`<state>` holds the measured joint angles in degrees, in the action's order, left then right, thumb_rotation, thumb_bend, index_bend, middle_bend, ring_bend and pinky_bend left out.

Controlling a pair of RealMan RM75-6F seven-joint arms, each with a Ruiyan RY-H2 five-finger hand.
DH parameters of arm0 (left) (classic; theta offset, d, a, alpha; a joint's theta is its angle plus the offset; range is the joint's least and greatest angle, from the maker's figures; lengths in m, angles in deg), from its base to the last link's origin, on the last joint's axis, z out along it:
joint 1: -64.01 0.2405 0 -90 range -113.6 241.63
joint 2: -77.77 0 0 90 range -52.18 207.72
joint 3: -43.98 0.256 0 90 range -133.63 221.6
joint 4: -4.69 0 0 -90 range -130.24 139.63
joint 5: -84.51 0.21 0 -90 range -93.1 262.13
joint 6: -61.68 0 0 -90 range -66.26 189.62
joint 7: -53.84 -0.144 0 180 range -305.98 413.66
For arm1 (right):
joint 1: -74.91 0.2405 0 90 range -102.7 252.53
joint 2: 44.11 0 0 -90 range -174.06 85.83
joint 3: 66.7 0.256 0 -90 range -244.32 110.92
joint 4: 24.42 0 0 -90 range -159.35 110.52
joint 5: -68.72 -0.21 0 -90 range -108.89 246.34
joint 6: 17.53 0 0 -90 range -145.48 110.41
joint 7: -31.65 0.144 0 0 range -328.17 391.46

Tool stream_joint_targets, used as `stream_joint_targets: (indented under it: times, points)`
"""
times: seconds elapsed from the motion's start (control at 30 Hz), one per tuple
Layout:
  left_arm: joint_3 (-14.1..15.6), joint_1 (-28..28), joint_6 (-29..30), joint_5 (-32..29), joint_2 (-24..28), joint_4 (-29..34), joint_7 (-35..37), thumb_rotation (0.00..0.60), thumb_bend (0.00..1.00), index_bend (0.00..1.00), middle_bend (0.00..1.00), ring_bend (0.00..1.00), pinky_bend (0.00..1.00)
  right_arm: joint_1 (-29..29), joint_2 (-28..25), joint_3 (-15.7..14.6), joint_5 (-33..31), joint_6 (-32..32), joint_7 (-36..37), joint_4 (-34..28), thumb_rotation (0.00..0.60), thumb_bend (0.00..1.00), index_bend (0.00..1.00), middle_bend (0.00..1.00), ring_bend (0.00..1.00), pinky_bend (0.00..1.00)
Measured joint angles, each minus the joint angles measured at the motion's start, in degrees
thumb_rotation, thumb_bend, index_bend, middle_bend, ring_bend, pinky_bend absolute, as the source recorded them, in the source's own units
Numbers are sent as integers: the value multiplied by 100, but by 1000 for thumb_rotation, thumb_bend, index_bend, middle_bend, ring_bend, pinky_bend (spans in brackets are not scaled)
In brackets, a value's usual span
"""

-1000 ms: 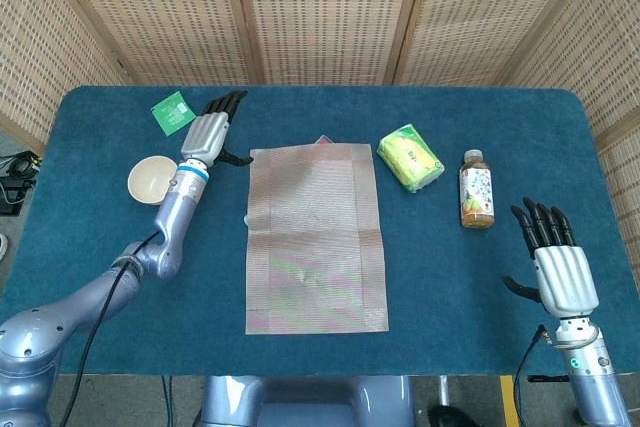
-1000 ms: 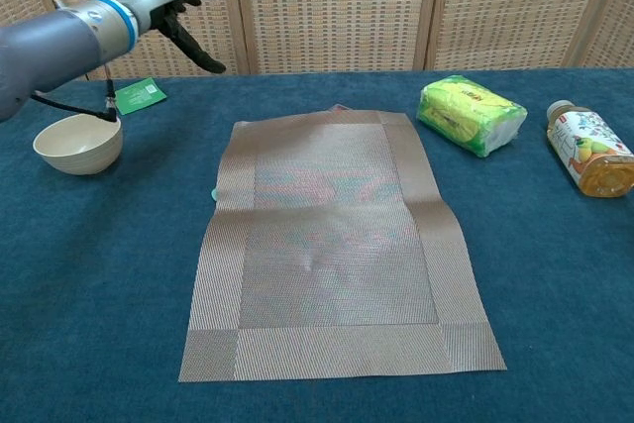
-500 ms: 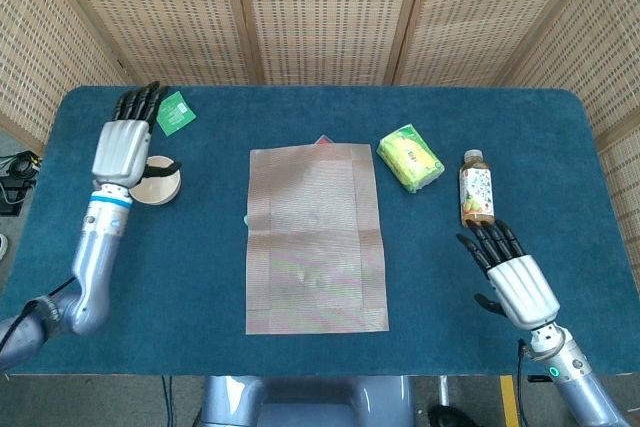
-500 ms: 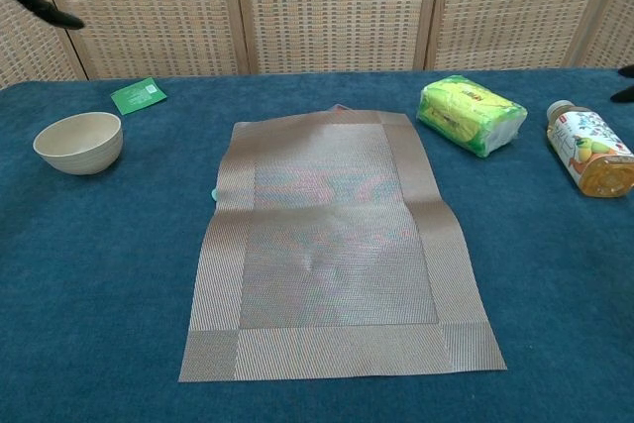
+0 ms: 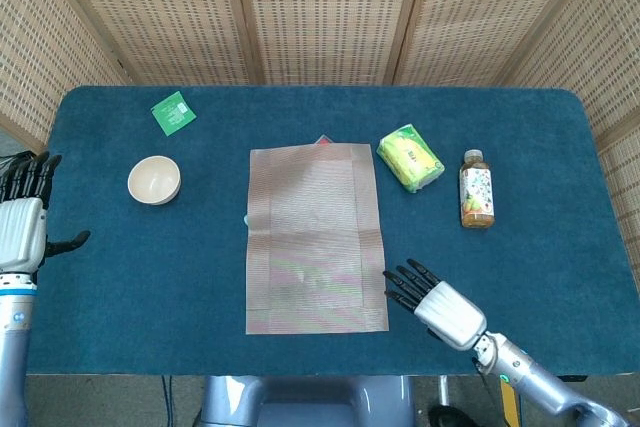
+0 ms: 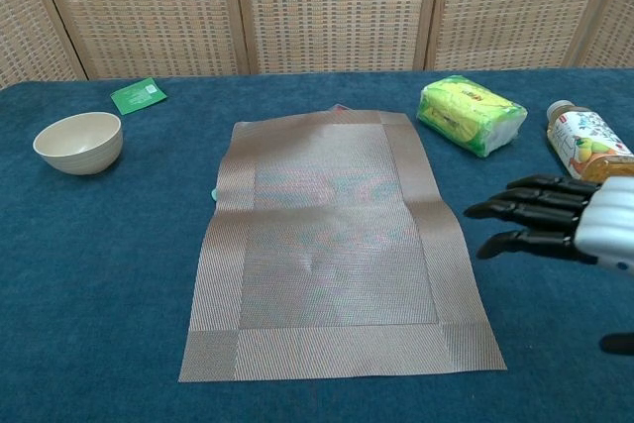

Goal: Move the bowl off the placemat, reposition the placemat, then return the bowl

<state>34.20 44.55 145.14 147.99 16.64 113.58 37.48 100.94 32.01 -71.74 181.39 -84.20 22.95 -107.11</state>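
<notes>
Two hands, both empty right now. The right hand (image 5: pixel 440 304) hovers with fingers spread and stretched out flat, pointing at the placemat's (image 5: pixel 315 237) lower right corner, just beside it but not touching as far as I can tell. The left hand (image 5: pixel 22 225) is way off at 9 o'clock by the table edge, open too.

Placemat sits mid-table. Looks like thin woven stuff, floppy and light, a few creases in it, so I'd guess it slides or buckles easily; pinching an edge or corner seems the way. The bowl (image 5: pixel 154 179) is already off it, around 10 o'clock from the mat, well apart. Looks ceramic-ish, smooth and rigid, so grab it by the rim.

Labels: the bottle (image 5: pixel 476 190), yellow-green pack (image 5: pixel 410 158) and green packet (image 5: pixel 172 112) all have print, too small to read.
</notes>
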Motion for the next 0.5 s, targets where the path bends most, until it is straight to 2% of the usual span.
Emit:
stream_joint_targets:
  times: [0.2,0.5]
  points:
    - [97,126,10,275,86,48,109,600,0,0,0,0,0,452,410,74,-150,928,-525,-258,600,0,198,0,0,0]
    - [160,94,-309,339,90,-7,69,600,0,0,0,0,0,773,853,168,-461,1404,-817,-184,600,0,199,0,0,0]
